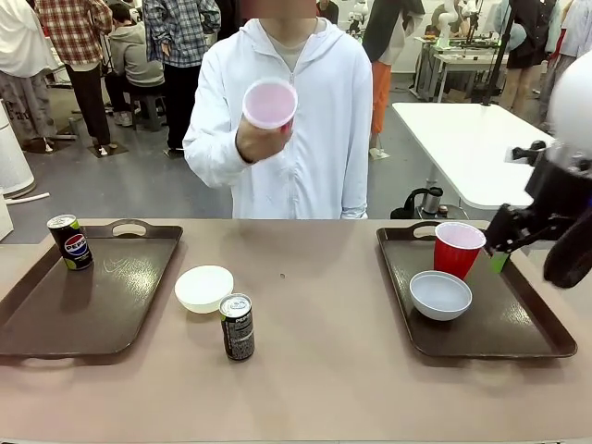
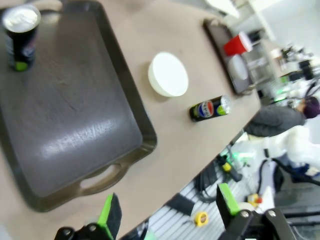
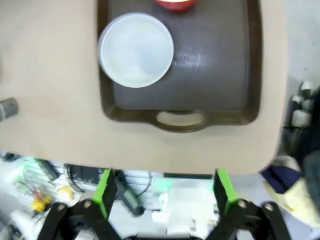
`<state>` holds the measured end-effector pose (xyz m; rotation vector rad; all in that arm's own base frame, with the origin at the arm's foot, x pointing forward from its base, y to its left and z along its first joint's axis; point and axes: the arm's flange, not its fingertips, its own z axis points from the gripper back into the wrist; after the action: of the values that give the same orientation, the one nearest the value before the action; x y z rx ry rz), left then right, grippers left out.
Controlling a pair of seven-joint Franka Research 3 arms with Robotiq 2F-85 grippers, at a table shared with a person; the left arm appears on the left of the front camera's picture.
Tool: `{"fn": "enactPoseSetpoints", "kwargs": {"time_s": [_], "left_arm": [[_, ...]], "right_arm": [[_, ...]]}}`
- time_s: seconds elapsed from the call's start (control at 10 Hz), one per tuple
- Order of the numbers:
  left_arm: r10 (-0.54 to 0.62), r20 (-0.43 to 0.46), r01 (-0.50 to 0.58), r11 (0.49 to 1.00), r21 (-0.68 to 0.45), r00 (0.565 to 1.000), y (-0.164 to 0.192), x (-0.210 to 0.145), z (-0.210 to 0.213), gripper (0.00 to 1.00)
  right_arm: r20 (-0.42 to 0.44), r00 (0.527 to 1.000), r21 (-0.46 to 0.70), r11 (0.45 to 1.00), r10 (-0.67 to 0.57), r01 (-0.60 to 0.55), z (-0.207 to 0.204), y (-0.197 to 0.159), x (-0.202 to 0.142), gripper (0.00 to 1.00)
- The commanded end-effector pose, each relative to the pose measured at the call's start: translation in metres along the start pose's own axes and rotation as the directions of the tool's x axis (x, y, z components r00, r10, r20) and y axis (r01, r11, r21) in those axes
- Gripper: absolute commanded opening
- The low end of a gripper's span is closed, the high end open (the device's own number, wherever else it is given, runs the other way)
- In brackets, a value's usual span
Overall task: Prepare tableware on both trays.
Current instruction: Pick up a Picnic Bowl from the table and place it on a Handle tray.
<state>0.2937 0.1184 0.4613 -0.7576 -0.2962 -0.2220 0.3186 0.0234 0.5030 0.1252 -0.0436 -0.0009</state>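
Front view: right gripper spread, empty, beside right tray already holding red cup, grey bowl; left gripper spread, empty, left tray ahead, one can on it. Not yet on trays: cream bowl, second can, second cup in person's hand

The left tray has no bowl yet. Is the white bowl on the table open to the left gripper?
Probably yes. The bowl sits on bare table beside the left tray, top uncovered; the left gripper is open. Only the can stands close by.
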Motion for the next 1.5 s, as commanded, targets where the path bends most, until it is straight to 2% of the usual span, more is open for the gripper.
{"fn": "enactPoseSetpoints", "kwargs": {"time_s": [0.0, 0.1, 0.3, 0.5, 0.6, 0.8, 0.9, 1.0, 1.1, 1.2, 1.3, 1.4], "left_arm": [[0.009, -0.198, 0.021, 0.989, 0.148, 0.98, -0.047, 0.039, 0.007, 1.0], [0.0, -0.256, 0.058, 0.974, 0.221, 0.967, -0.077, 0.056, 0.003, 1.0], [0.014, -0.349, 0.103, 0.943, 0.316, 0.937, -0.128, 0.078, -0.016, 1.0], [0.048, -0.417, 0.125, 0.917, 0.379, 0.907, -0.177, 0.091, -0.045, 1.0], [0.058, -0.411, 0.126, 0.905, 0.406, 0.91, -0.193, 0.098, -0.061, 1.0], [0.038, -0.324, 0.124, 0.876, 0.467, 0.945, -0.209, 0.112, -0.099, 1.0], [0.031, -0.295, 0.129, 0.852, 0.507, 0.955, -0.206, 0.121, -0.124, 1.0], [0.01, -0.265, 0.149, 0.808, 0.57, 0.964, -0.195, 0.129, -0.151, 1.0], [-0.034, -0.285, 0.199, 0.795, 0.574, 0.958, -0.183, 0.13, -0.168, 1.0], [-0.113, -0.34, 0.291, 0.793, 0.535, 0.933, -0.172, 0.12, -0.168, 1.0], [-0.096, -0.441, 0.306, 0.847, 0.435, 0.892, -0.179, 0.073, -0.144, 1.0], [-0.146, -0.489, 0.378, 0.827, 0.416, 0.86, -0.201, 0.005, -0.101, 1.0]], "right_arm": [[-0.054, 0.998, 0.301, 0.953, 0.038, -0.02, 0.027, -0.076, -0.005, 1.0], [-0.072, 0.996, 0.449, 0.893, 0.05, -0.013, 0.028, -0.115, 0.001, 1.0], [-0.064, 0.995, 0.636, 0.771, 0.077, -0.019, 0.027, -0.167, 0.007, 1.0], [-0.073, 0.994, 0.726, 0.687, 0.083, -0.004, 0.03, -0.208, 0.01, 1.0], [-0.086, 0.994, 0.748, 0.664, 0.071, 0.017, 0.028, -0.223, 0.012, 1.0], [-0.1, 0.994, 0.783, 0.62, 0.04, 0.054, 0.018, -0.241, 0.013, 1.0], [-0.106, 0.994, 0.785, 0.616, 0.027, 0.067, 0.014, -0.243, 0.014, 1.0], [-0.108, 0.994, 0.778, 0.623, 0.015, 0.075, 0.01, -0.241, 0.013, 1.0], [-0.118, 0.993, 0.771, 0.633, 0.028, 0.074, 0.011, -0.242, 0.009, 1.0], [-0.118, 0.993, 0.771, 0.633, 0.028, 0.074, 0.011, -0.242, 0.009, 1.0], [-0.118, 0.993, 0.771, 0.633, 0.028, 0.074, 0.011, -0.242, 0.009, 1.0], [-0.118, 0.993, 0.771, 0.633, 0.028, 0.074, 0.011, -0.242, 0.009, 1.0]]}}
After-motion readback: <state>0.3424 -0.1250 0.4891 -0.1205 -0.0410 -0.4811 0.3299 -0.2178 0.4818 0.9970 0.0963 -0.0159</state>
